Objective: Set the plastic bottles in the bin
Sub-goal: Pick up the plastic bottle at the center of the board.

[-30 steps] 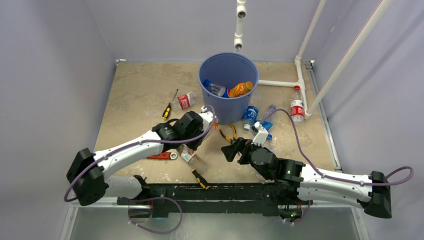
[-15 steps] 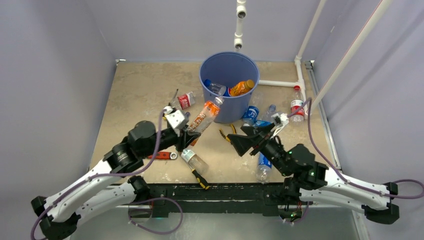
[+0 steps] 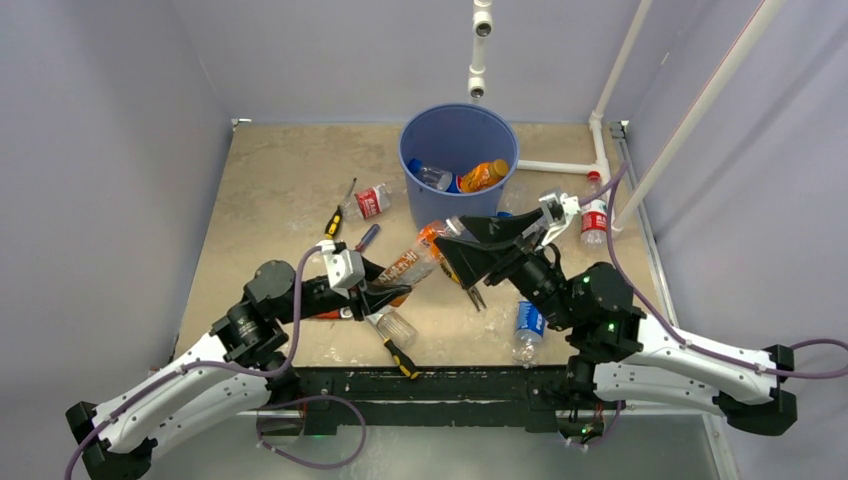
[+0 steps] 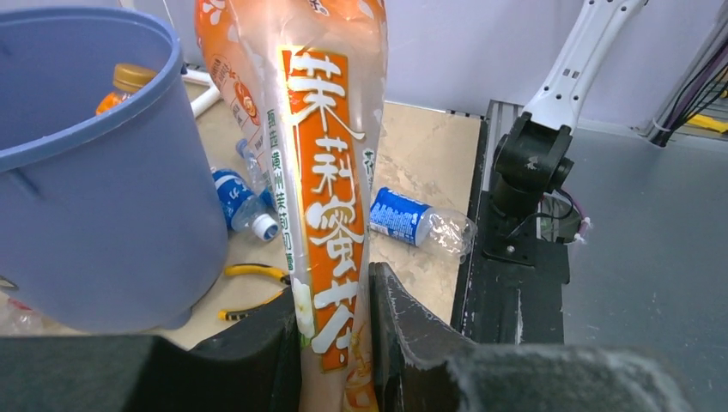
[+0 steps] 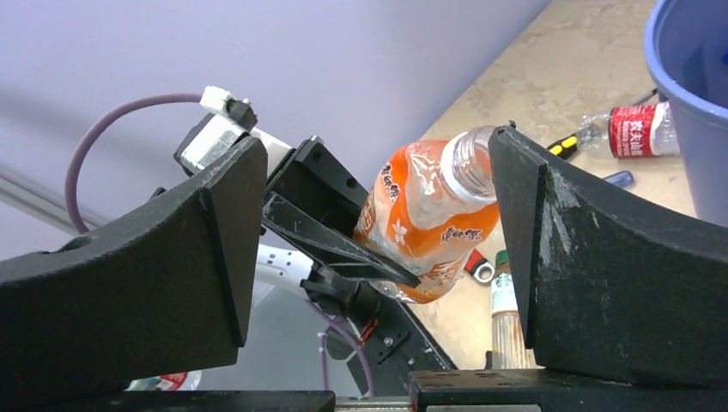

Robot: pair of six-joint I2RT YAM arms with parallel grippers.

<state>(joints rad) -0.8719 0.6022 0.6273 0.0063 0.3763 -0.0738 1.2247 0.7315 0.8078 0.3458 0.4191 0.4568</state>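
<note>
Near edge, by the arm bases: yellow-and-black screwdriver (image 3: 400, 352) flat on the table (image 3: 260, 180). Just beyond, clear bottle (image 3: 388, 323) on its side, with red wrench (image 3: 322, 313) to its left. Further right, blue-labelled bottle (image 3: 526, 326) lying below the right arm.

Mid-table, raised off the surface: left gripper (image 3: 388, 296) clamped on the base end of orange-labelled bottle (image 3: 410, 262). Bottle tilted, neck up and toward the bin (image 3: 422, 208). Left wrist view: both fingers (image 4: 257, 352) pressed against the label. Right gripper (image 3: 452, 248) spread wide, one jaw on either side of the bottle's neck, nothing gripped. Contact with the neck not determinable. Right gripper and forearm crossing in front of the bin's lower wall, hiding part of it.

At the bin's foot, left wrist view: pliers (image 4: 253, 275) and blue-wrapped bottle (image 4: 240, 202).

Left of the bin: blue-handled screwdriver (image 3: 367, 237), yellow-and-black screwdriver (image 3: 340, 216), crushed red-labelled bottle (image 3: 371, 201) on its side.

Bin upright at far centre, containing a clear blue-banded bottle (image 3: 430, 178) and an orange bottle (image 3: 483, 176).

Far right: red-labelled bottle (image 3: 594, 216) on its side beside white pipe frame (image 3: 560, 167).
</note>
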